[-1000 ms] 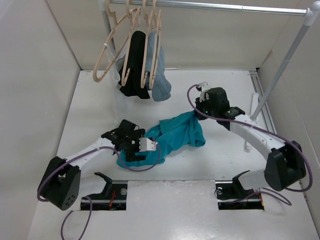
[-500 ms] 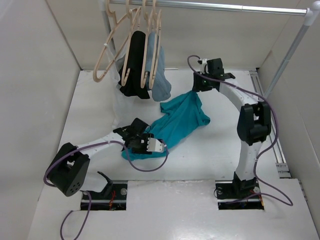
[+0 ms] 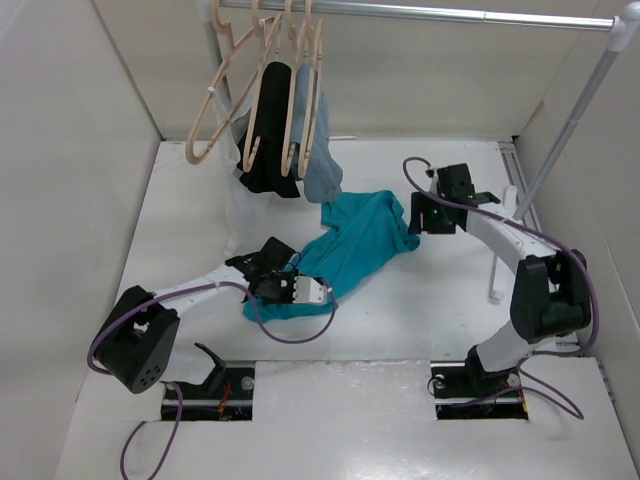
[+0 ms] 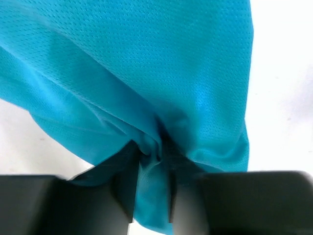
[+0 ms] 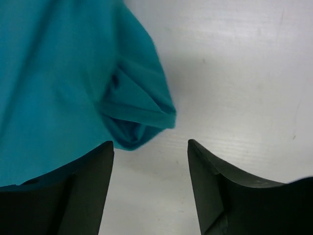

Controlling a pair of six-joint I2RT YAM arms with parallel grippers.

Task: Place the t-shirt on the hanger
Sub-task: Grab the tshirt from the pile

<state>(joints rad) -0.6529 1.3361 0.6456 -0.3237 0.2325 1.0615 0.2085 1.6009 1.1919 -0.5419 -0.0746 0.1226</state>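
Observation:
The teal t-shirt [image 3: 360, 245] lies crumpled on the white table between the two arms. My left gripper [image 3: 322, 293] sits at its near-left end, shut on a bunched fold of the t-shirt [image 4: 146, 73]; the fold runs between the left gripper's [image 4: 152, 196] dark fingers. My right gripper [image 3: 418, 218] hovers at the shirt's right edge. In the right wrist view it [image 5: 150, 161] is open over bare table, with a sleeve of the t-shirt [image 5: 58, 88] just ahead of one finger. An empty beige hanger [image 3: 208, 120] hangs at the left end of the rail.
A metal rail [image 3: 420, 12] crosses the back, carrying more beige hangers with a black garment [image 3: 268, 150] and a pale blue-grey garment [image 3: 320, 165]. The rack's slanted pole [image 3: 570, 120] and white foot [image 3: 497, 285] stand at the right. Walls close off both sides.
My left gripper has closed on the shirt's near fold. My right gripper let go of the shirt, opened, swung to the back and then came down by its right edge. The shirt spread toward the back.

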